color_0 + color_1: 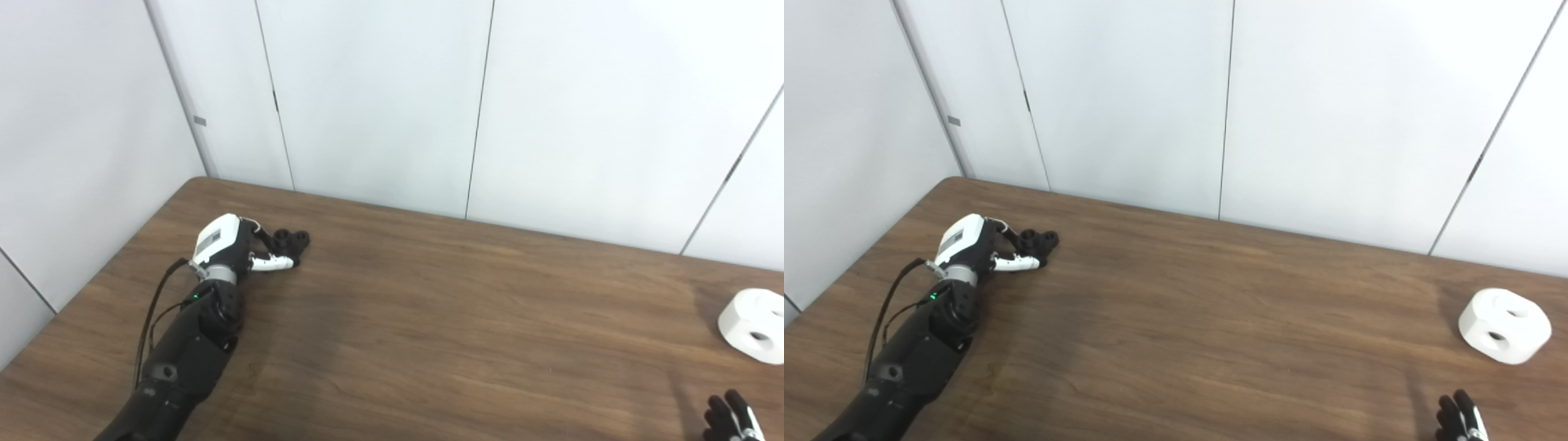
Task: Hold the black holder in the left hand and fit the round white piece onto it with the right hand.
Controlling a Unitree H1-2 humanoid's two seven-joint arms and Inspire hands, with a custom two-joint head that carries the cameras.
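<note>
The left hand (pixel 236 245) is reaching out across the far left corner of the wooden table (pixel 429 318), and its fingers (pixel 272 264) are curling in around the black holder (pixel 291 239), a small dark piece with two round sockets showing on top. The holder is sitting on the tabletop with the fingertips touching its near side; whether the hand is actually pinching it or only resting against it, I cannot tell from here, and nothing shows it being lifted yet. Over on the far right, the round white piece (pixel 1505 326) is lying flat on the table, a chunky disc with two holes in its upper face, well apart from the holder. The right hand (pixel 1458 419) is only peeking in at the bottom edge, just a few dark fingertips showing below the white piece and not touching it, so its spread or closure is hidden. By my reading the first step is in hand: securing the holder. The next move is calling for a firm close and a lift on the left, while the right comes forward over the white piece to take it by its rim.
</note>
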